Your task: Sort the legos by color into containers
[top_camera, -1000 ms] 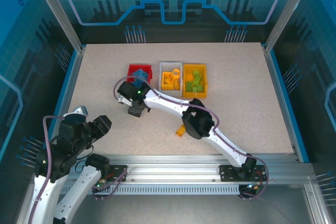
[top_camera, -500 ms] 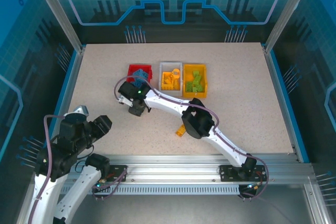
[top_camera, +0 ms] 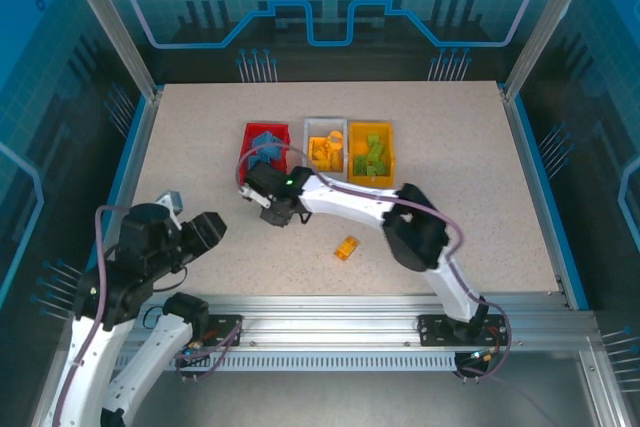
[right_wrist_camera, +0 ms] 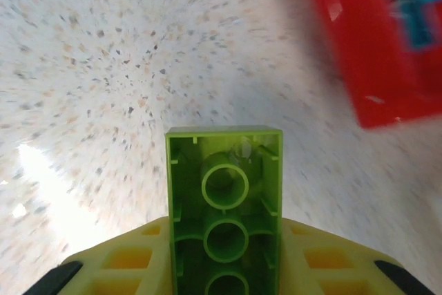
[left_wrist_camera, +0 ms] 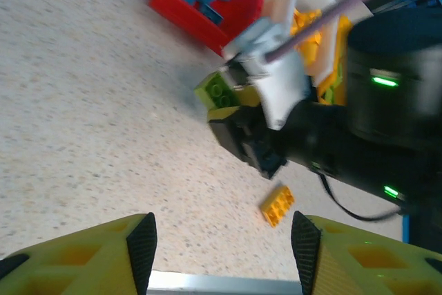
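Observation:
My right gripper (top_camera: 274, 210) is shut on a lime-green lego (right_wrist_camera: 224, 198), held just above the table in front of the red container (top_camera: 250, 133). The left wrist view shows that same green lego (left_wrist_camera: 219, 93) at the right gripper's tip, and the red container (left_wrist_camera: 186, 15) with blue legos behind it. The white container (top_camera: 325, 121) holds orange legos; the orange-yellow container (top_camera: 371, 181) holds green ones. One orange lego (top_camera: 346, 248) lies loose on the table, seen too as an orange lego (left_wrist_camera: 277, 205) from the left wrist. My left gripper (top_camera: 203, 235) hangs open and empty at the near left.
The right arm's forearm (top_camera: 350, 202) stretches across the table from its elbow (top_camera: 415, 237) toward the red container. A metal rail (top_camera: 330, 302) runs along the near edge. The red container's wall (right_wrist_camera: 359, 67) is close at the right gripper's upper right.
The right gripper has closed on the green lego and shifted right. Its elbow swung right, uncovering the loose orange lego. The left arm turned slightly toward the table.

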